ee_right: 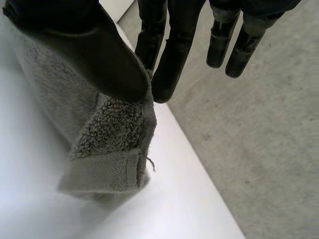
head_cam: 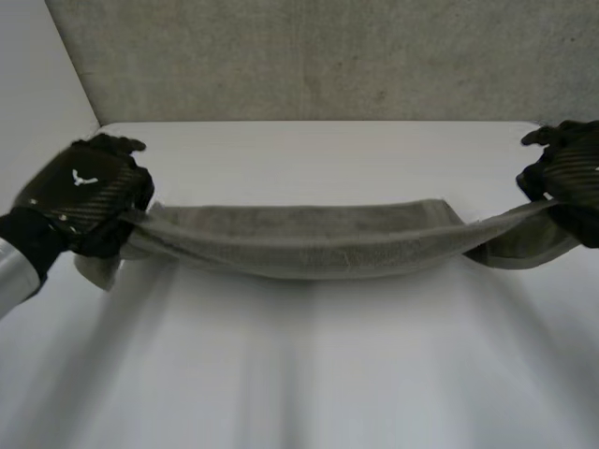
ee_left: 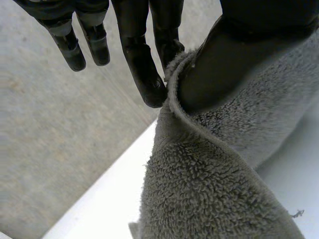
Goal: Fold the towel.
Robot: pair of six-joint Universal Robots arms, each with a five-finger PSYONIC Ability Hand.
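Towel (head_cam: pixel 309 243) held stretched above table (head_cam: pixel 299 374).
Its left end is pinched by left hand (head_cam: pixel 84 192), right end by right hand (head_cam: pixel 566 178), thumb against fingers; ends should be kept level and moved together.

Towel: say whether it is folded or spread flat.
Folded: the towel sags doubled lengthwise between the left hand and right hand, each pinching one end.

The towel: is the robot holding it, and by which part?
Yes. The left hand pinches one end of the towel, the right hand the other, each between thumb and fingers; its middle sags between them.
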